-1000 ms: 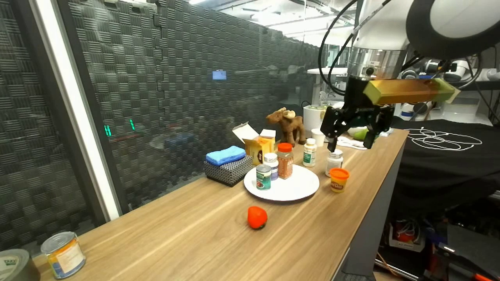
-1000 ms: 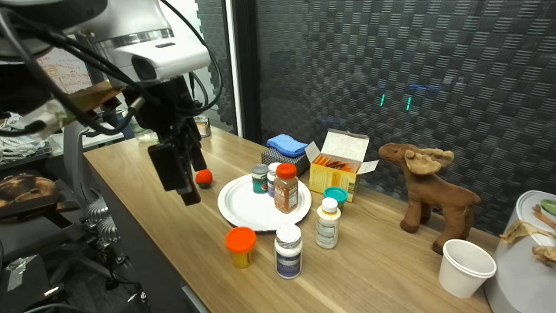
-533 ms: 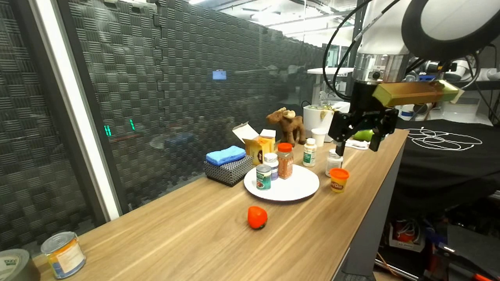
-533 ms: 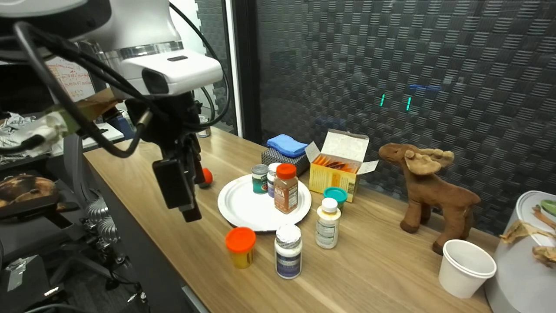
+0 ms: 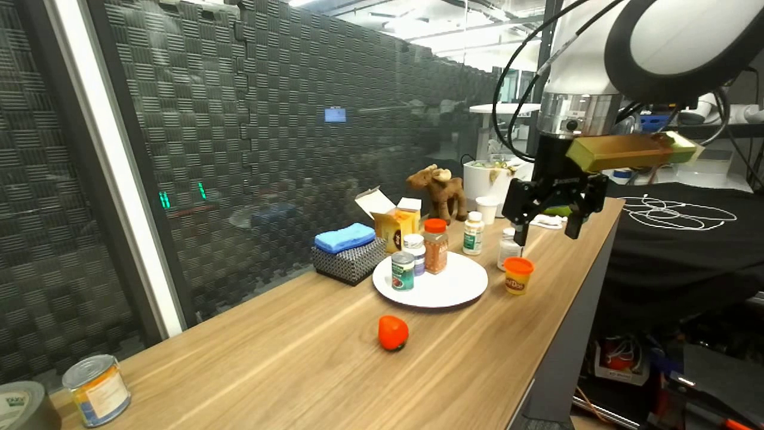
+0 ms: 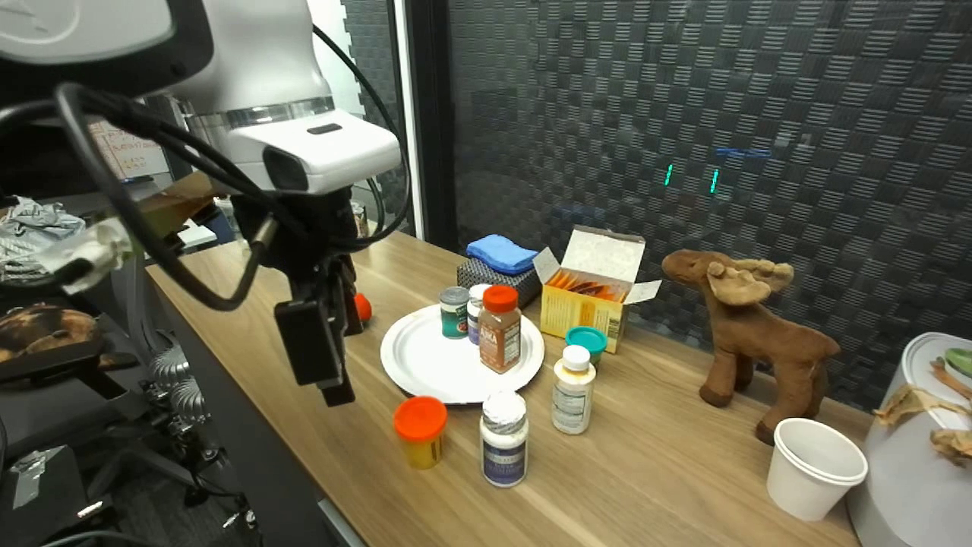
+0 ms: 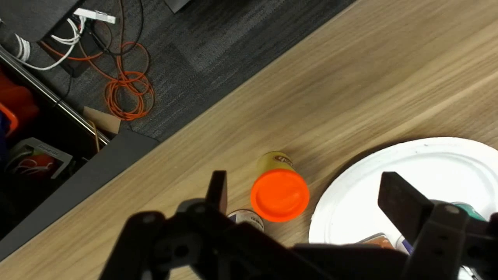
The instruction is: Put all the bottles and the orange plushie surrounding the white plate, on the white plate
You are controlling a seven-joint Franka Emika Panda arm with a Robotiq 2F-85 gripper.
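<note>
Black, the claw (image 5: pixel 547 231) hangs above the desk (image 5: pixel 298 358), its jaws spread wide. In the wrist view an orange-lidded tub (image 7: pixel 279 192) shows between them. Two white bottles (image 6: pixel 504 450) stand near the tub and the white plate (image 6: pixel 421 361), which bears a red-capped amber bottle (image 6: pixel 499 340), a smaller white-capped bottle (image 5: pixel 416 260) and a green can (image 5: pixel 403 278).

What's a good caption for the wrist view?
Open gripper looking down on an orange-lidded tub beside a white plate.
</note>
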